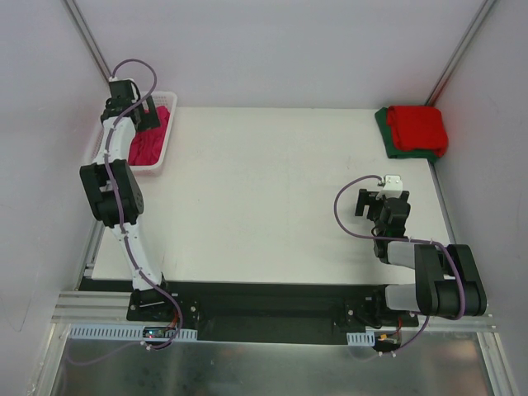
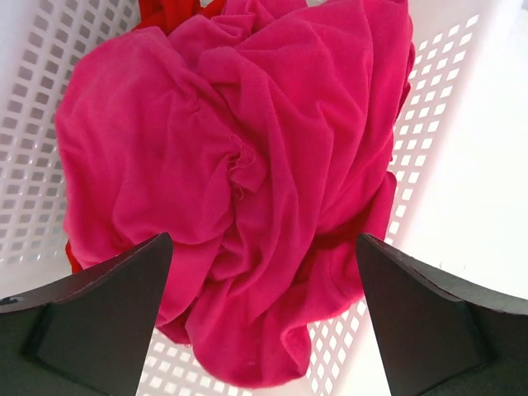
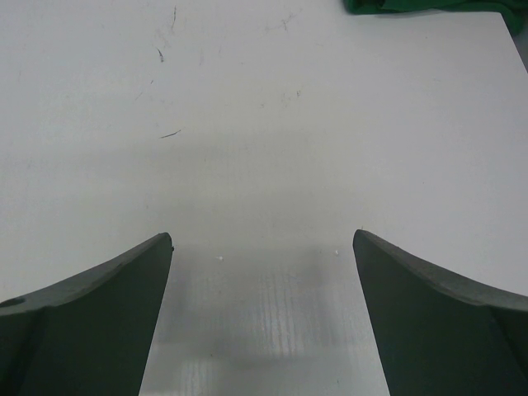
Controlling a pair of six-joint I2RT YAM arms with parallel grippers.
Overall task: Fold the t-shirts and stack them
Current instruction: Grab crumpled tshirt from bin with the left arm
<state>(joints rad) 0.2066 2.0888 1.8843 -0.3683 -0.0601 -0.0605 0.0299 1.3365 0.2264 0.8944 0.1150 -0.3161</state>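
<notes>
Hovering left gripper (image 2: 264,247) over basket (image 1: 162,163) at far left of table (image 1: 264,198); fingers apart, clamped on nothing, black tips either side of crumpled pink shirt (image 2: 247,181) below. Touching cloth or just above it: cannot tell.

Seen from left wrist only: folds and a small twist at middle of pink shirt, red cloth (image 2: 169,12) poking out from under it at far end of basket, lattice walls on both sides. From top view: no more than a pink heap in basket, partly hidden by arm.

Holding right gripper (image 1: 378,204) over bare table at right, fingers wide apart, nothing between them. Seen from right wrist only: faint scratches on white top, edge of green shirt (image 3: 412,7) at upper right.

Shown by top view alone: stack at far right corner, folded red shirt (image 1: 419,125) lying on green shirt, green showing along left and near edges. Stack well apart from right gripper; basket and stack at opposite far corners.
</notes>
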